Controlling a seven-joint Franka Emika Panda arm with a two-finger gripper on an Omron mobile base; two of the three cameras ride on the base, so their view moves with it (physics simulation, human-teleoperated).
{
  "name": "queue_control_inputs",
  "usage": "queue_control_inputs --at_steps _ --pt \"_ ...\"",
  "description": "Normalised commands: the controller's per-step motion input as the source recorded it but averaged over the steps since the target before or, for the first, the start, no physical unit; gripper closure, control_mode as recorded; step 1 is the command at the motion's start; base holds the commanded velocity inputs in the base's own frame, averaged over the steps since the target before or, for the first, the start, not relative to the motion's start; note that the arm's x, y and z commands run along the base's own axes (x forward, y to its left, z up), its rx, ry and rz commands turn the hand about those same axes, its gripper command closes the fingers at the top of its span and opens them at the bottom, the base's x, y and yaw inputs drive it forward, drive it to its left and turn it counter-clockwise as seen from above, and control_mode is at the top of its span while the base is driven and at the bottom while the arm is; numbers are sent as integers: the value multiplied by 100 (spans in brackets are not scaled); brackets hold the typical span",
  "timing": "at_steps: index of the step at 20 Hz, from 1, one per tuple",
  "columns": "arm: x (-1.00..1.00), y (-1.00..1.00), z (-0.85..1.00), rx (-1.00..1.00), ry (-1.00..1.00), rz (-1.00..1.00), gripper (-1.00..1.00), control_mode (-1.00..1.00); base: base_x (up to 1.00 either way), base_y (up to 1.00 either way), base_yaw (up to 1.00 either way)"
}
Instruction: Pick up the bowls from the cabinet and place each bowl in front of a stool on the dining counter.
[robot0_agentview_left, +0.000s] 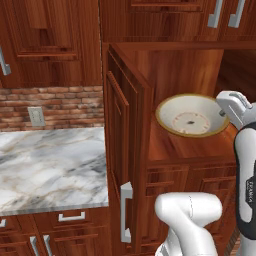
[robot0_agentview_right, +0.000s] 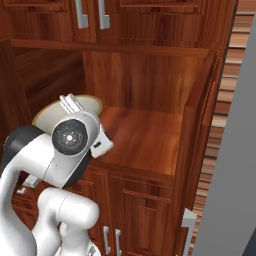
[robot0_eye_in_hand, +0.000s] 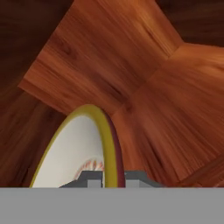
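Bowl (robot0_agentview_left: 190, 116): a shallow cream bowl with an olive-tan rim, inside the open shelf compartment of the cabinet (robot0_agentview_left: 175, 70). It is tilted, its far rim raised toward the back wall and its right edge at the robot's hand; whether its underside touches the shelf floor cannot be told.
Hand (robot0_eye_in_hand: 110, 178): pressed together on the bowl's rim; in the hand view the rim runs up between the two dark tips, one on each side.
Hand position: at the right edge of the bowl in the left base view; in the right base view the wrist covers most of the bowl, and a slice of pale rim (robot0_agentview_right: 87, 102) shows behind it.
Shelf floor (robot0_agentview_right: 145, 135): bare wood to the right of the bowl, running to the right side wall.
Compartment edges: a wooden ceiling above, a back wall close behind the bowl, side walls left and right, a front lip just below the bowl.
Left door (robot0_agentview_left: 122, 150): swung open, standing edge-on just left of the bowl, silver bar handle (robot0_agentview_left: 126, 212) low on it.
Right door (robot0_agentview_right: 197, 150): open too, edge-on at the right of the compartment.
Table (robot0_agentview_left: 50, 167): marble worktop left of the open door, below a brick backsplash (robot0_agentview_left: 50, 105), well apart from the bowl.
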Motion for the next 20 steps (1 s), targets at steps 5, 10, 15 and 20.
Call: queue_control_inputs --at_steps 5,10,15,20 --pt "-29 0 3 -5 2 0 100 -100 0 0 0" --pt "-27 0 -21 -5 1 0 100 -100 0 0 0" --pt "-39 0 -26 0 0 0 100 -100 0 0 0" --pt "-7 0 -5 0 0 0 100 100 -26 0 0"
